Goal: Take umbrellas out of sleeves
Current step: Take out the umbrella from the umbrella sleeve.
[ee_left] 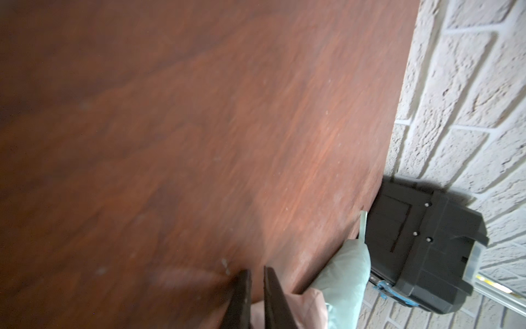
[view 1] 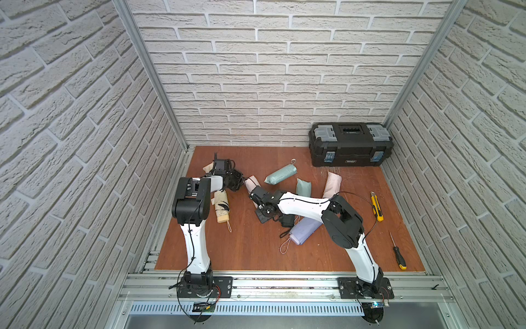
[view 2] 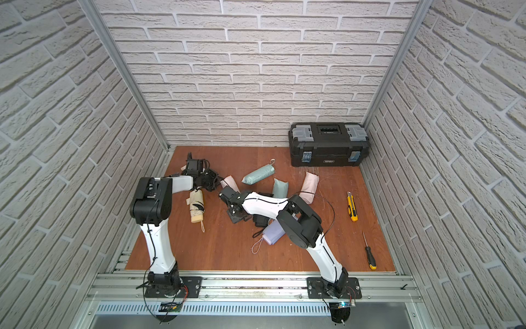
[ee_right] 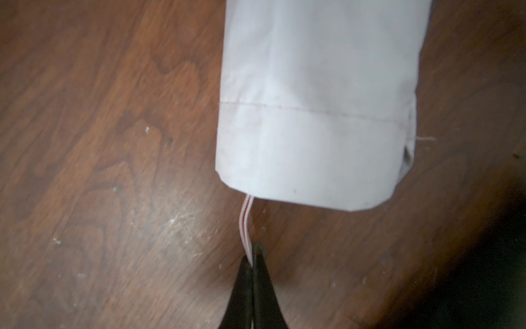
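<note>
Right gripper (ee_right: 254,250) and left gripper (ee_left: 257,270), both closed, meet left of centre on the wooden table (view 1: 256,250) in both top views. The pink sleeve (view 1: 252,183) lies flat between them, with its umbrella inside and hidden. In the left wrist view, the left jaws stand at a narrow slit at the lower edge of the frame. They appear to pinch a fold of pink fabric, though the contact itself is cut off by the frame edge. In the right wrist view, the right jaws are clamped on the striped wrist loop (ee_right: 246,225) just below the sleeve's mouth. Step in hand, as judged: drawing the umbrella out by its loop while the sleeve is anchored at its other end. This is probably best done as a straight, steady pull along the sleeve's long axis and low over the table. The anchoring pinch should hold fabric only, since squeezing the umbrella through the cloth would lock it in. The loop is thin and may slip or stretch, so once the handle shows, a fresh grip on it would be safer. The sleeve fills the upper right of the right wrist frame. It is pale, smooth and plump, with a stitched hem line near the mouth and a stray thread at its right corner. The loop is white with red stripes and leaves the mouth at its lower left.
</note>
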Tool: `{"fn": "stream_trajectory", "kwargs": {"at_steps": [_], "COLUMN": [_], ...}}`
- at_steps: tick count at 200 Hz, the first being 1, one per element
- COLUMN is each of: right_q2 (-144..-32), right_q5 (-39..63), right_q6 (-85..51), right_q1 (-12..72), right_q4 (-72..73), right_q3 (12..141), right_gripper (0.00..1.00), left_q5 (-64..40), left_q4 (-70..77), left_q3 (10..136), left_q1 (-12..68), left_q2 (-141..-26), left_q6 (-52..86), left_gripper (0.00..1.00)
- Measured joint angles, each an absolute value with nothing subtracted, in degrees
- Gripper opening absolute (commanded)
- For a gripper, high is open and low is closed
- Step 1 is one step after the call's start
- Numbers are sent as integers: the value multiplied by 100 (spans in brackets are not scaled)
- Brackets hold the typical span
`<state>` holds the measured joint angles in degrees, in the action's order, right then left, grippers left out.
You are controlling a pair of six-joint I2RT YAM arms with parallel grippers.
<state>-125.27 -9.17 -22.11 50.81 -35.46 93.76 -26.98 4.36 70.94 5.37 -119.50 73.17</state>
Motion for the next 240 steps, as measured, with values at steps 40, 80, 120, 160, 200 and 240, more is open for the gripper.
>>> {"fn": "stream_trajectory", "kwargs": {"at_steps": [40, 80, 120, 160, 200, 240], "right_q2": [-12525, -12457, -12223, -12103, -12079, -12075], "right_q5": [-913, -919, -921, -921, -923, -921], "right_q6": [-2213, -2231, -2276, -2366, -2408, -2473], "right_q1": [5081, 5081, 5085, 5107, 5172, 5229], "right_q4": [-3546, -3424, -3269, -3238, -3236, -3240], "right_q3": [9376, 9233, 8860, 8670, 8632, 8632], "right_gripper": [3, 3, 3, 3, 3, 3], "left_q5": [-2663, -2661, -2628, -2587, -2574, -2558], "left_q4": [421, 301, -30, -174, -248, -414], "left_q3": [7085, 7118, 7284, 7459, 7627, 7773], "left_q1": [515, 412, 248, 198, 191, 187], "left_q2": [-11950, -11946, -11946, -11946, -11948, -11970], "left_q6": [7166, 6906, 6648, 6510, 6407, 6351], "left_gripper": [0, 0, 0, 0, 0, 0]}}
